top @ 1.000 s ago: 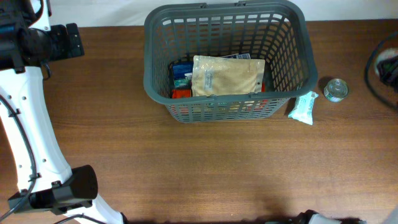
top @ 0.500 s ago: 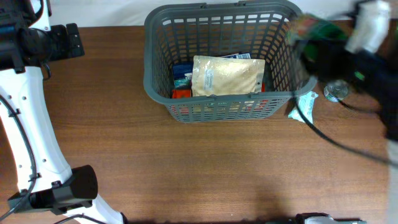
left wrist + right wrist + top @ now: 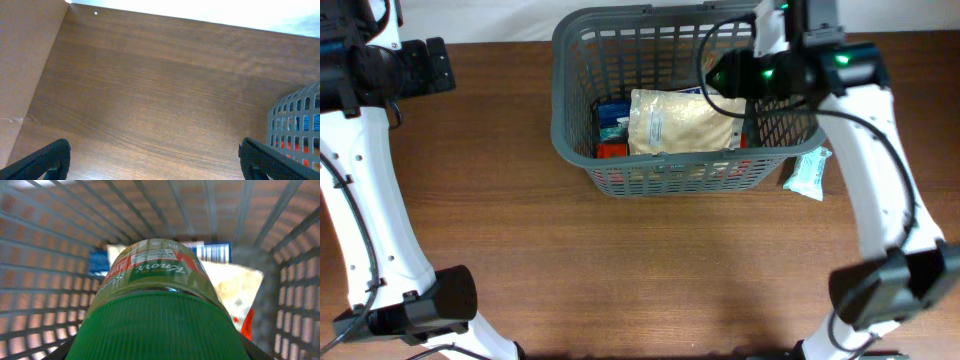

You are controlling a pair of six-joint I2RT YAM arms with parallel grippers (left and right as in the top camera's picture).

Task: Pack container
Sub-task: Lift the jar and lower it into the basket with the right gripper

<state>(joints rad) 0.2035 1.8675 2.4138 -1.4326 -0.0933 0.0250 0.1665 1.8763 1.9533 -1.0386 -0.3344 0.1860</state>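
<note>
- The right gripper (image 3: 728, 75) had its jaws clamped on a jar (image 3: 155, 305) with a green lid. The left gripper (image 3: 157, 157) had its jaws wide apart with nothing between them.
- The basket (image 3: 670, 178) sat at the far middle of the table (image 3: 620, 260). Its open top faced up, and its long side ran left to right.
- A second ago the right arm was not over the basket. Now it had swung in above the right end, with the jar down between the walls.
- I think that meant the jar was nearly packed and only had to be let go.
- The jar's lid pointed back at the wrist and its bottom pointed into the basket.
- A tan pouch (image 3: 685, 122) already lay inside.
- A pale blue pack (image 3: 808, 172) lay outside, just beside the right front corner, not yet packed.
</note>
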